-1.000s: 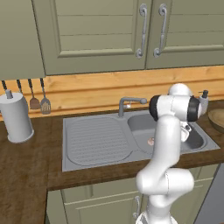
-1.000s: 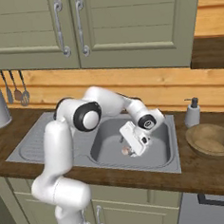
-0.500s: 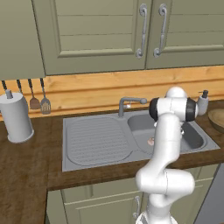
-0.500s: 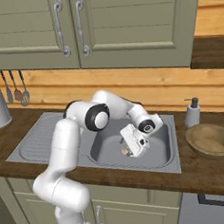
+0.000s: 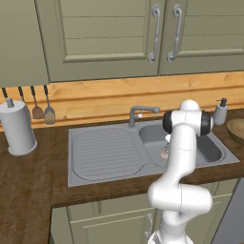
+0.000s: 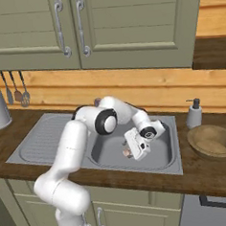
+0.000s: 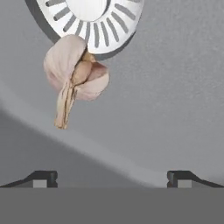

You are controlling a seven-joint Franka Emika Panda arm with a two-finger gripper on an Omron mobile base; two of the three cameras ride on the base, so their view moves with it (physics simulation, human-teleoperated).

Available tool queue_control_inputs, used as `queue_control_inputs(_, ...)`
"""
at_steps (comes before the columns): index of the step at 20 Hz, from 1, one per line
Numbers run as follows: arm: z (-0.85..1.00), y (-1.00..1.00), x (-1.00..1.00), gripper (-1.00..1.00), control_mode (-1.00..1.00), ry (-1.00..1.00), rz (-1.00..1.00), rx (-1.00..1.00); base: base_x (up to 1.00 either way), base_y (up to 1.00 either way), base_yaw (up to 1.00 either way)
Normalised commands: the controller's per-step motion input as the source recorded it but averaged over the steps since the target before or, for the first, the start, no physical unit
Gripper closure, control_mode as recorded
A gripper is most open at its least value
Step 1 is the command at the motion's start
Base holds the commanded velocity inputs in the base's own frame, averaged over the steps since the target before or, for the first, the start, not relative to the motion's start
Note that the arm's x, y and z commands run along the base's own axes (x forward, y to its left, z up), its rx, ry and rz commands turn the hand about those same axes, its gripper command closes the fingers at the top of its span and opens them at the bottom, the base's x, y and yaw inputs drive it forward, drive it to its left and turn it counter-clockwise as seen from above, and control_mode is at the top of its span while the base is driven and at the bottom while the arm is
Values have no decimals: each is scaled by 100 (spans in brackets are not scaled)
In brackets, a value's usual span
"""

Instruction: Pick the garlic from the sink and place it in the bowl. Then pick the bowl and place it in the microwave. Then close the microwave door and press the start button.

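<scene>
Since the garlic [image 7: 76, 74] is just sitting on the sink [image 6: 172, 164] floor, right against the drain grate [image 7: 94, 19], nothing's picked up yet. Compared with a second ago the arm has dropped lower into the basin, so the gripper [image 6: 132, 152] now hangs close over the bulb, fingers [image 7: 41, 178] spread wide and empty. Bowl [image 6: 214, 142] waits on the bench [image 6: 211, 174] by the soap dispenser [image 6: 193, 113].
</scene>
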Motion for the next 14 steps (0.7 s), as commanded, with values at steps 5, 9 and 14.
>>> queue_control_inputs(5,-35,2,40,-100,-100,0,-12,0,0,0,0)
queue_control_inputs(9,-32,1,38,-100,-100,0,-7,0,0,0,0)
queue_control_inputs(14,-40,0,40,-100,-100,0,-5,0,0,0,0)
